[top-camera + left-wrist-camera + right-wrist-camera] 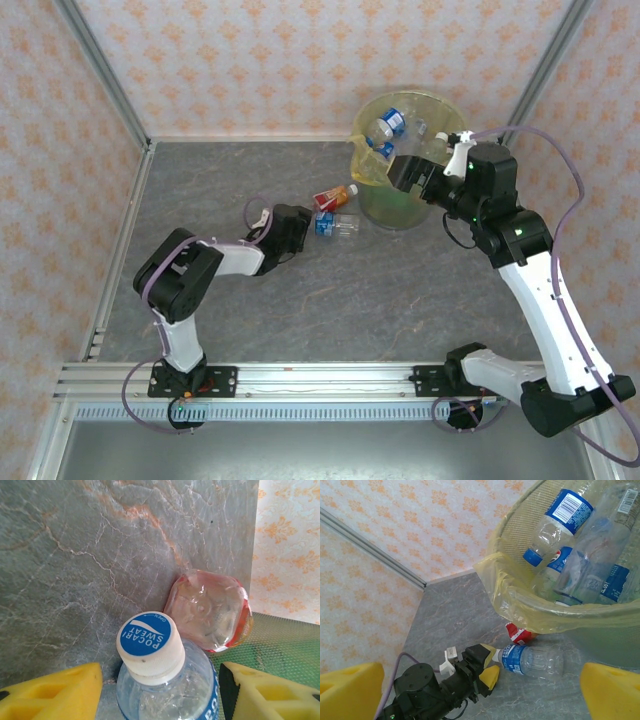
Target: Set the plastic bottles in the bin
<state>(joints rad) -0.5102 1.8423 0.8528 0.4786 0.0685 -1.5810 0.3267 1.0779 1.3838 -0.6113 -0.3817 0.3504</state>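
The left claw (160, 680) has its yellow fingers (55, 692) apart, one on each side of a clear bottle (165, 690) with a blue cap; a strip of table shows between the left finger and the bottle, so it is not clamped. From above, this claw (305, 225) sits left of centre, its tip at the clear bottle (338, 226), which lies on its side. Touching it is a red bottle (210, 611), seen base-on; from above the red bottle (333, 196) lies just above the clear one.

The right claw (482, 685) is spread wide and holds nothing. From above it (410, 175) hangs at the rim of the bin (375, 170), upper right. The bin's yellow liner (520, 600) folds over the rim, and several blue-labelled bottles (560, 520) lie inside.

The table (400, 290) is grey with pale and rusty veins, like marble. Wallpaper (250, 60) with an orange floral pattern closes the back and both sides, with metal posts (100, 70) at the corners. A metal rail (320, 375) runs along the bottom edge, carrying both arm bases.
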